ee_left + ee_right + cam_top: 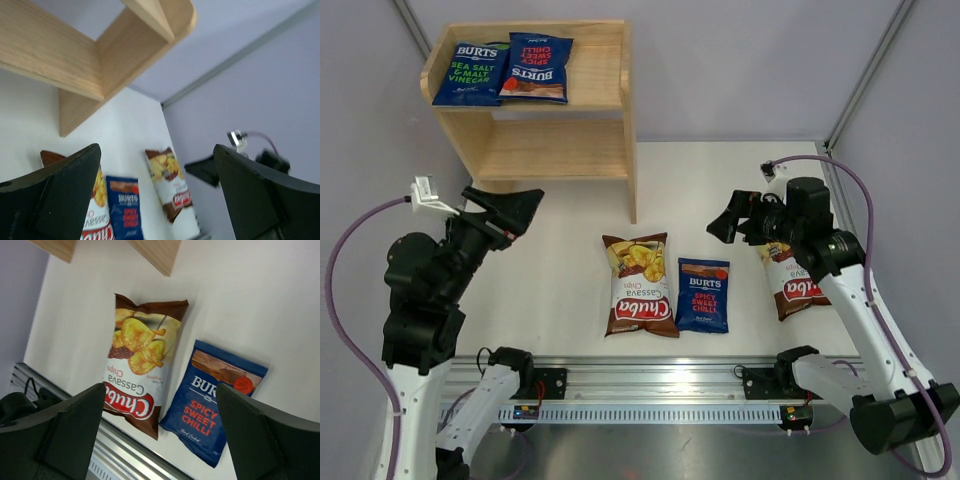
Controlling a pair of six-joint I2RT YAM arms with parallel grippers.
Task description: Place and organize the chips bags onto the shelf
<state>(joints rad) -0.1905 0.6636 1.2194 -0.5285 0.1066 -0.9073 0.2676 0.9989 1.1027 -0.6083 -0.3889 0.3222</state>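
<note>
The wooden shelf [605,110] stands at the back left. On its top tier lie a green-lettered Burts bag [470,72] and a red-lettered Burts bag [535,67]; the lower tier shows no bags. On the table lie a Chuba bag [639,285], a red-lettered Burts bag [704,294] beside it, and a second Chuba bag [798,285], partly hidden under the right arm. My left gripper [512,212] is open and empty, in front of the shelf. My right gripper [728,220] is open and empty, raised above the table right of the Burts bag. The right wrist view shows the Chuba bag [137,365] and the Burts bag [215,400] below the open jaws.
A metal rail [660,385] runs along the table's near edge. Grey walls enclose the table at the back and on both sides. The left wrist view shows the shelf's lower tier, all three table bags and the right gripper [202,170].
</note>
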